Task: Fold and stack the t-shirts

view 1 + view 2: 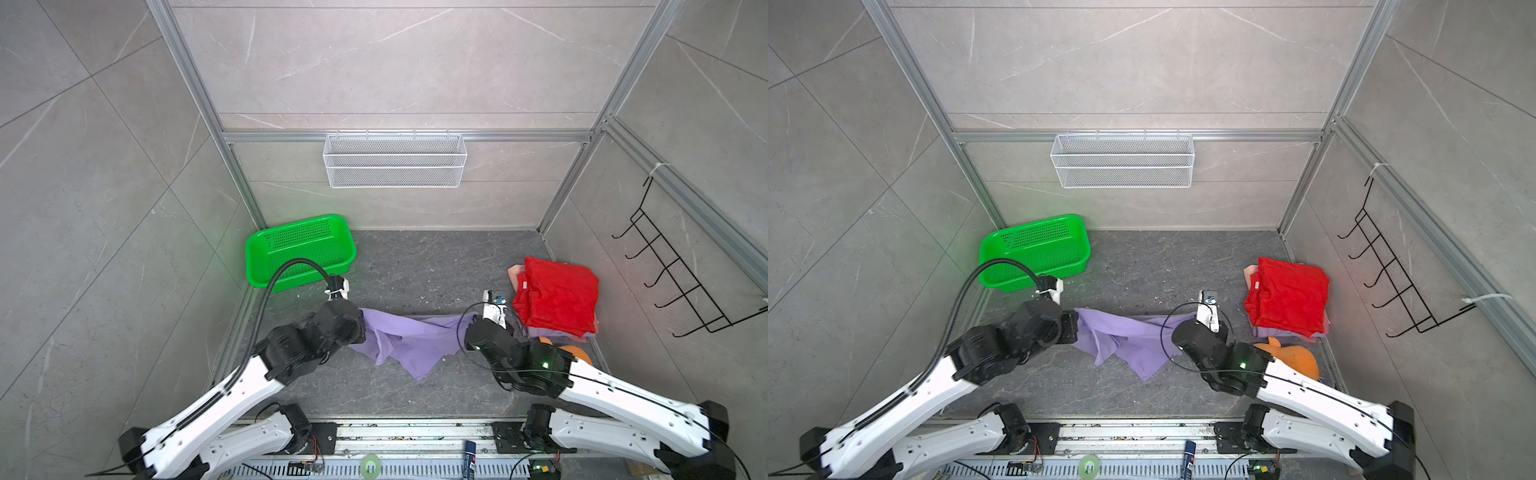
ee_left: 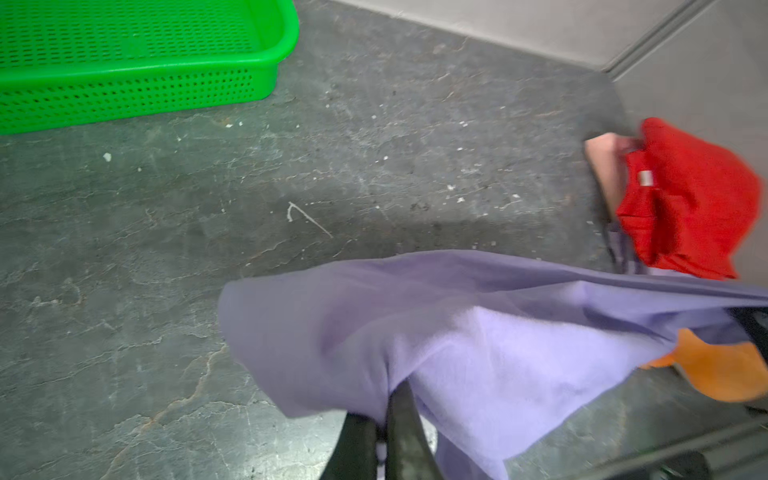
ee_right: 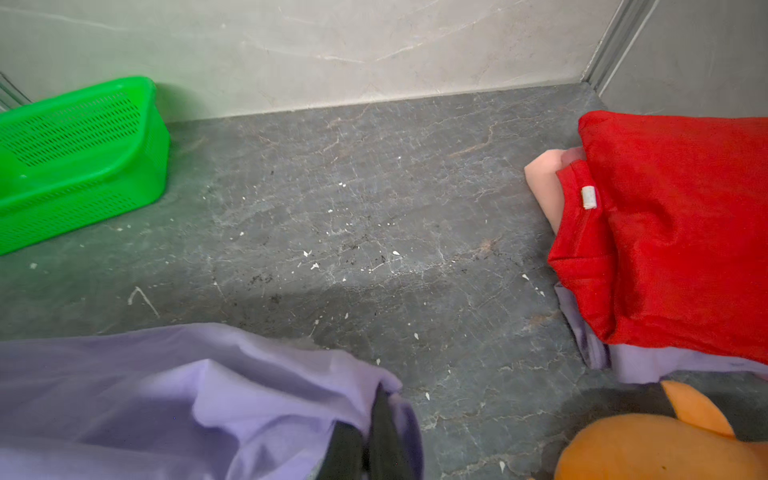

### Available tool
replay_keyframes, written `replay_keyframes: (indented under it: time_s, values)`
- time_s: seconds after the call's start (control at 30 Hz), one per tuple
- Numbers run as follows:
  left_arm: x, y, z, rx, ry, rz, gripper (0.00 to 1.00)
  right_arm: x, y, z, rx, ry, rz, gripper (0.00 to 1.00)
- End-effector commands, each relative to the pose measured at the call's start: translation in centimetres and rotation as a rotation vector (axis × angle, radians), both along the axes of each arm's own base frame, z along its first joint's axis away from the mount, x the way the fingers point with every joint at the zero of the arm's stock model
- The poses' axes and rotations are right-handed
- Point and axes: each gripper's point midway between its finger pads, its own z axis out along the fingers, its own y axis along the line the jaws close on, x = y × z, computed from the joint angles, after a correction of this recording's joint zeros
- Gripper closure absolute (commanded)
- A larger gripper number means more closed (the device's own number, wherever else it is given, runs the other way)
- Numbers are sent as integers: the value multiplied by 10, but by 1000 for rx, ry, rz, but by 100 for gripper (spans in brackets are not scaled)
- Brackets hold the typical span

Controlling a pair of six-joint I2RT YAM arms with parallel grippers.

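Both top views looked steeply down from high above the near edge, facing the pale grey tiled far wall (image 1: 395, 62), w/ the whole dark grey stone tabletop (image 1: 415, 266) in frame; nearly identical pics, shifted slightly sideways. Left wrist cam sat low & close over the tabletop, aimed far-right, catching the green perforated plastic basket (image 2: 124, 95), the folded red cotton t-shirt (image 2: 698, 195) and the lavender cotton t-shirt (image 2: 457, 332) right up close. Right wrist cam, equally close, faced the far wall & shared those same three.
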Motion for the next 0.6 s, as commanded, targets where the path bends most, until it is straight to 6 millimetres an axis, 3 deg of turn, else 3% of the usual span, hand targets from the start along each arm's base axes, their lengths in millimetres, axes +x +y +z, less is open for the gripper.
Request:
replay_keyframes:
  time_s: [0.0,0.17,0.2,0.23,0.33,0.37,0.43,0.57]
  values:
    - [29,-2,4,-19,-9,2,100,23,6,16,-31,-66,-47,100]
    - [81,-12,-19,-125,69,-48,100,61,9,-15,-29,-13,-111,100]
    - [92,-13,-24,-126,80,-55,96,71,8,-23,-10,4,-123,100]
    - [101,-13,-28,-115,91,-60,91,81,6,-30,10,21,-135,100]
    - [129,-9,-46,-16,135,-54,58,112,0,-51,51,64,-166,100]
    - [138,-3,-52,42,153,-25,50,122,0,-55,48,78,-164,96]
    - [149,10,-55,136,162,30,41,135,0,-58,23,93,-169,74]
    - [148,10,-39,119,117,23,38,136,6,-47,35,88,-127,49]
